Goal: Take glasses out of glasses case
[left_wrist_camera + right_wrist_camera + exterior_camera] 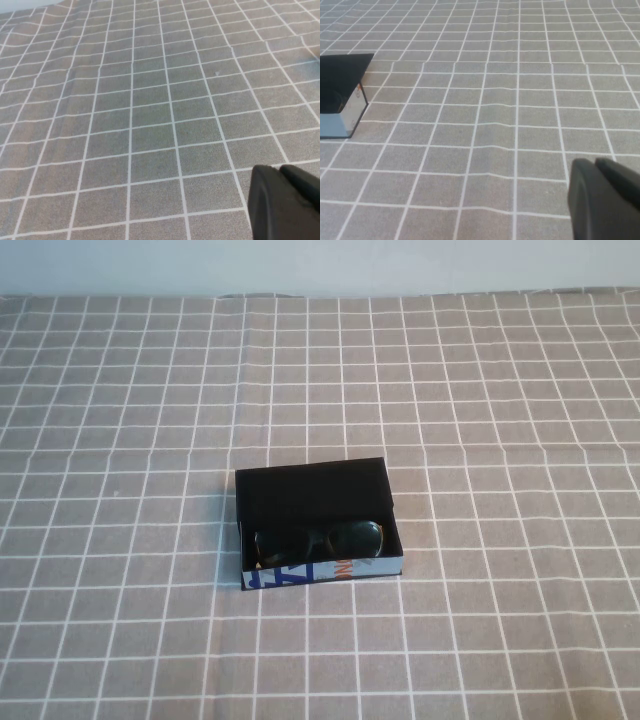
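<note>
A: Entry, start of run. The glasses case point(318, 523) was recorded lying open on the checked worktop point(500, 390), near the middle of the high view. The glasses point(320, 540) were noted inside it, folded, against the printed front wall. Nothing had been lifted.

B: Position of the tools?

A: Neither arm was seen in the high view. The left tool point(285, 202) was recorded only as a dark part at the corner of its own wrist view, over bare cloth; no case was in sight ahead of it. The right tool point(602, 197) was shown the same way, with the case ahead of it and off to one side, well apart from it.

B: Fingers apart or together?

A: They were together on either tool.

B: Step in hand?

A: It was judged to be the opening step: the approach had not begun, and the whole task remained to be done.

B: Requirement for the next move?

A: One tool would have to be brought above the case, spread, and lowered into the front part so that the frame is pinched, not the case wall. A light box was expected to shift or lift with the glasses; steadying by the other tool was considered advisable.
</note>
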